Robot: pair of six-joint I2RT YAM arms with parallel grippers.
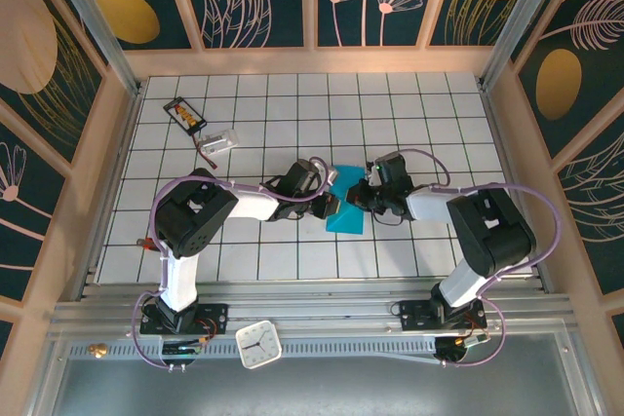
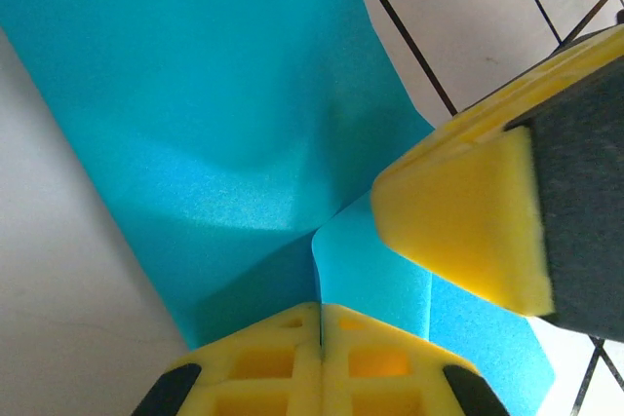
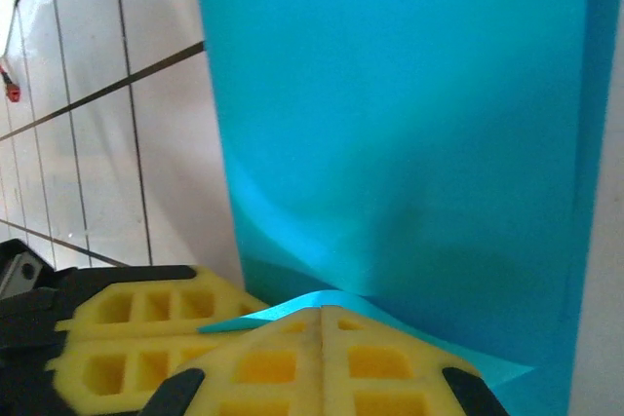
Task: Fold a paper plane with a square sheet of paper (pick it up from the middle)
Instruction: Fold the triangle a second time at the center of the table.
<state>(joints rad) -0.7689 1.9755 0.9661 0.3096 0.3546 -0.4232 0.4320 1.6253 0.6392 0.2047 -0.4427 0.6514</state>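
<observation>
Overhead, both arms meet mid-tabletop [image 1: 429, 104], with the left tool [image 1: 331, 204] and right tool [image 1: 359, 194] at the teal square sheet of paper [image 1: 346, 216] (partly folded, between them). From the left wrist, the left tool's yellow fingers [image 2: 273, 358] press together on the sheet's edge, the right tool's pad just beside. From the right wrist, the right tool is likewise clamped onto a raised paper edge, with white tiles [image 3: 166, 153] to its left.

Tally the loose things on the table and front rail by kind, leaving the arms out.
Teal paper sheet: 1
Black card with orange marks: 1
Small clear plastic piece: 1
White clock: 1
Small red-and-black thing: 1
Total: 5
</observation>
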